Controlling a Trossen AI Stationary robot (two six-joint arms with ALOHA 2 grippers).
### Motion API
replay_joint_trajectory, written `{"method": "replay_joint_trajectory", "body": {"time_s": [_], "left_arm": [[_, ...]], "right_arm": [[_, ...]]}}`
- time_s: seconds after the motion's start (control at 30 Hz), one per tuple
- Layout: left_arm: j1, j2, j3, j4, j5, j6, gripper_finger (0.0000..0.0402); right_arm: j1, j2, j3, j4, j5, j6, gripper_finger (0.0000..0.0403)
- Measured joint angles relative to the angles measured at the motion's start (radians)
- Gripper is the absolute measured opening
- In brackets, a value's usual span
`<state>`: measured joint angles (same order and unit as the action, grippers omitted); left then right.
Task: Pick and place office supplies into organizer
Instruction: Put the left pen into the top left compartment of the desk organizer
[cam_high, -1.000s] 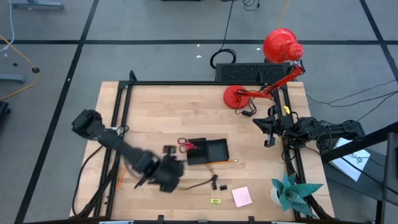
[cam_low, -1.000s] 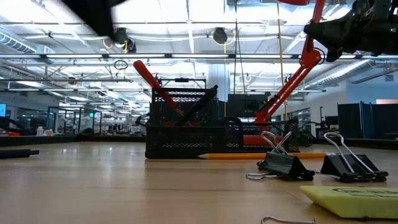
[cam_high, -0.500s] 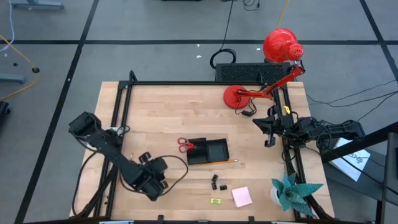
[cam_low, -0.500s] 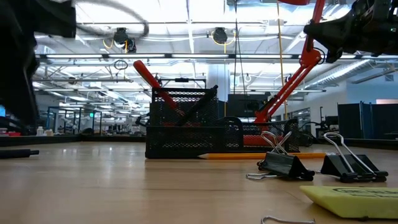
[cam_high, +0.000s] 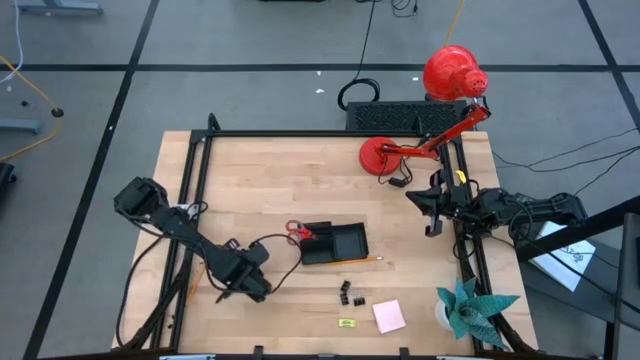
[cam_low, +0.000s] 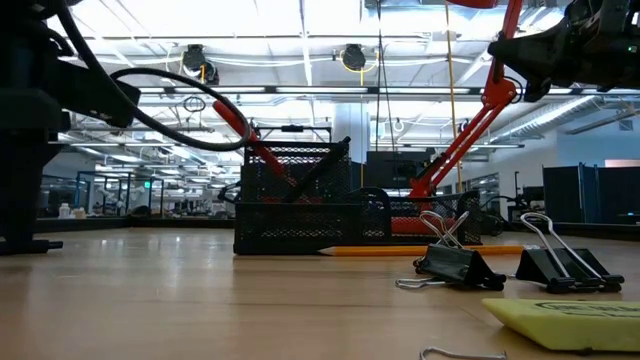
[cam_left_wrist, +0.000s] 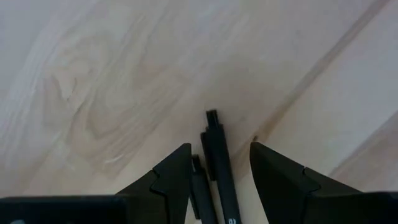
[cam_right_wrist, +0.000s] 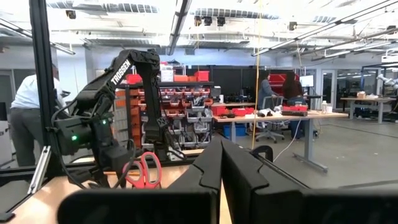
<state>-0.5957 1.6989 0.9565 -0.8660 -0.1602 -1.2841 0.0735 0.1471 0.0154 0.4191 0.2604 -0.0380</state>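
A black pen (cam_left_wrist: 219, 163) lies flat on the wooden table near its left front; its end also shows in the low view (cam_low: 40, 245). My left gripper (cam_left_wrist: 216, 149) points straight down over the pen, open, with one finger on either side of it and a gap to each. The black organizer (cam_high: 335, 243) stands mid-table with red-handled scissors (cam_high: 297, 233) upright in it. An orange pencil (cam_high: 362, 260) lies by its near side. Black clips (cam_high: 350, 293), a pink pad (cam_high: 389, 316) and a yellow-green piece (cam_high: 346, 323) lie nearer the front. My right gripper (cam_high: 432, 215) waits shut at the right edge.
A red desk lamp (cam_high: 420, 140) stands at the far right, with a black ribbed box (cam_high: 395, 115) behind it. A teal paper plant (cam_high: 470, 305) sits at the front right corner. Black rails (cam_high: 195, 200) run along the table's sides. Bare wood lies left of the organizer.
My left gripper has gone from beside the organizer toward the table's left edge and down to the table, rolling about its own axis as it sank. It now stands over the black pen. Nothing on the table has moved.
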Motion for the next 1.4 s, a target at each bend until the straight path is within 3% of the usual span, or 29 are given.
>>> {"method": "replay_joint_trajectory", "body": {"time_s": [0.3, 0.67, 0.8, 1.03, 1.27, 1.4], "left_arm": [[0.0, 0.0, -0.013, -0.011, 0.077, 0.05, 0.017], [0.001, -0.013, -0.123, 0.124, 0.104, 0.077, 0.0169], [0.0, -0.008, -0.115, 0.15, 0.102, 0.147, 0.0135], [-0.008, -0.007, -0.112, 0.187, 0.094, 0.178, 0.002], [-0.046, -0.003, -0.094, 0.189, 0.02, 0.227, 0.005], [-0.059, 0.007, -0.038, 0.196, -0.021, 0.29, 0.0029]], "right_arm": [[0.0, 0.0, 0.0, -0.004, 0.0, 0.0, 0.0004], [0.0, 0.0, 0.0, -0.003, 0.0, 0.0, 0.0004], [0.0, 0.0, 0.0, -0.002, 0.0, -0.001, 0.0004], [0.0, 0.0, 0.0, -0.002, 0.0, 0.0, 0.0004], [0.0, 0.0, 0.0, -0.002, 0.0, 0.0, 0.0004], [0.0, 0.0, 0.0, -0.001, 0.0, 0.0, 0.0004]]}}
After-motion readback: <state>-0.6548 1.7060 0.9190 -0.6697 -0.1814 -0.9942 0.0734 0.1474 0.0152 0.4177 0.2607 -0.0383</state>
